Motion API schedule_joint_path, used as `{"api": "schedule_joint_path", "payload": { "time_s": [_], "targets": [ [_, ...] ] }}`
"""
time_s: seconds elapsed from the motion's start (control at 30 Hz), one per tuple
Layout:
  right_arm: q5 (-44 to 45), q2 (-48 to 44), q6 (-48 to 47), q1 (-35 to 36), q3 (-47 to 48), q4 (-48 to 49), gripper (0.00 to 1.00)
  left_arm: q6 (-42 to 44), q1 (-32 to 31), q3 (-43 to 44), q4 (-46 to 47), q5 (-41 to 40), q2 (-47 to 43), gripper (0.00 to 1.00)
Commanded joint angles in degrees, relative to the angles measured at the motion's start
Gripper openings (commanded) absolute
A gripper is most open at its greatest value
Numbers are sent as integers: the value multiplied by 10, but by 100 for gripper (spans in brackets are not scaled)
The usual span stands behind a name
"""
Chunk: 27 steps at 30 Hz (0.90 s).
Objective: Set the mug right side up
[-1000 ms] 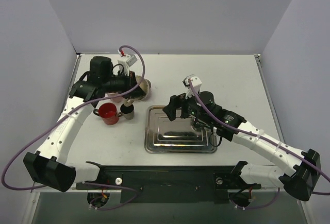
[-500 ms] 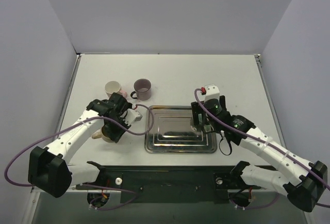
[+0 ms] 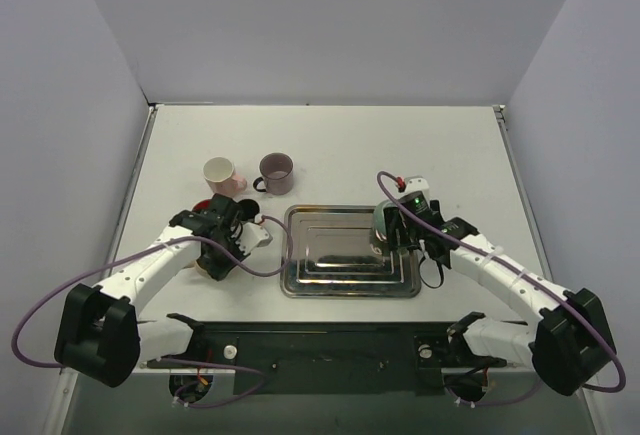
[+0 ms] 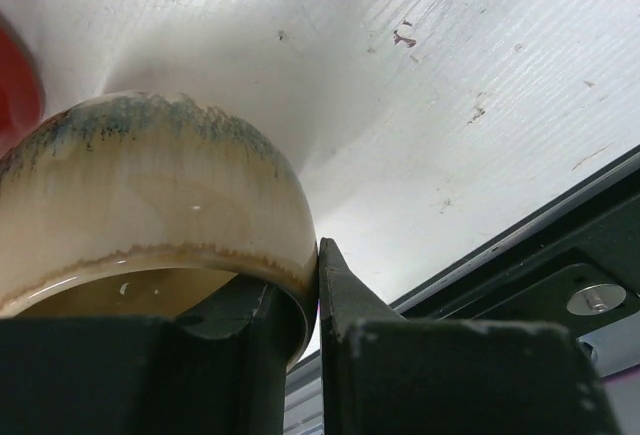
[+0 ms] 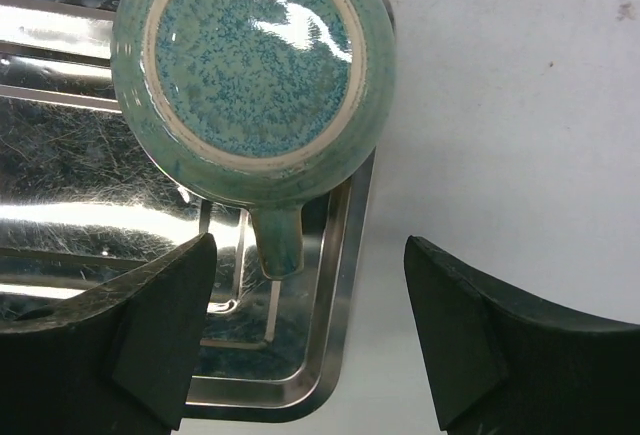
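A teal mug (image 5: pixel 250 65) stands upside down, base up, on the right end of the steel tray (image 5: pixel 345 245); its handle points toward my right gripper. It also shows in the top view (image 3: pixel 384 217). My right gripper (image 5: pixel 310 255) is open and hovers just near of the mug, one finger over the tray and one over the table; in the top view it is at the tray's right edge (image 3: pixel 402 240). My left gripper (image 4: pixel 297 285) (image 3: pixel 215 253) is shut on the rim of a beige mug (image 4: pixel 150 195), one finger inside and one outside, left of the tray.
A red mug (image 3: pixel 203 205) sits just behind the left gripper. A pink mug (image 3: pixel 220 172) and a purple mug (image 3: pixel 277 169) stand upright behind the tray (image 3: pixel 350 283). The black front rail (image 4: pixel 560 275) lies close to the left gripper.
My left gripper came from the back of the table down to the beige mug left of the tray. My right gripper shifted to the tray's right end, where the teal mug now shows.
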Motion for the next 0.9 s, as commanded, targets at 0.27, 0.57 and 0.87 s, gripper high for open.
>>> {"api": "schedule_joint_path", "payload": {
  "time_s": [0.27,0.57,0.87],
  "targets": [
    [-104,126,25,-24,53,-15,64,62,45,49,-32,66,-26,55],
    [-88,161,18,-10,81,-17,1,60,45,183,-148,102,-78,68],
    [-15,22,-9,113,112,-1,0,16,46,317,-165,198,-81,68]
  ]
}}
